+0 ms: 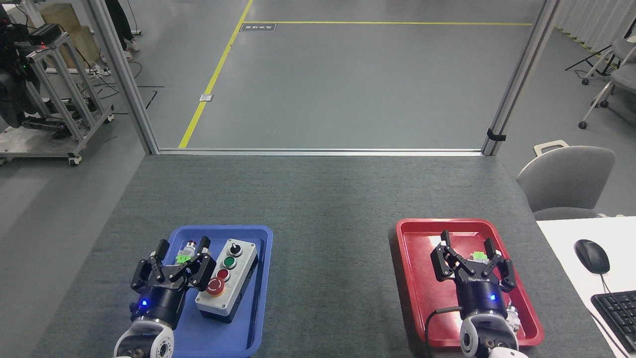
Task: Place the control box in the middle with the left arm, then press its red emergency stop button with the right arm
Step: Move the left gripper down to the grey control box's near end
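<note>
**Box in the blue tray, both arms poised**

Seen from the head view, a dark-grey felt surface (323, 209) fronts an open workshop floor with yellow lines; a grey chair (566, 181) stands to the right. The control box (227, 281) lies in the blue tray (261, 298), not yet in the bare middle (330, 278). The left end effector (183, 248) hovers just beside the box, jaws spread and empty, over a small silver-and-green switch part (186, 251); it looks staged to grasp. The red emergency stop button (215, 286) sits at the box's near end. The right end effector (469, 243) waits released above the red tray (417, 278), likely keeping clear until the press.
</note>
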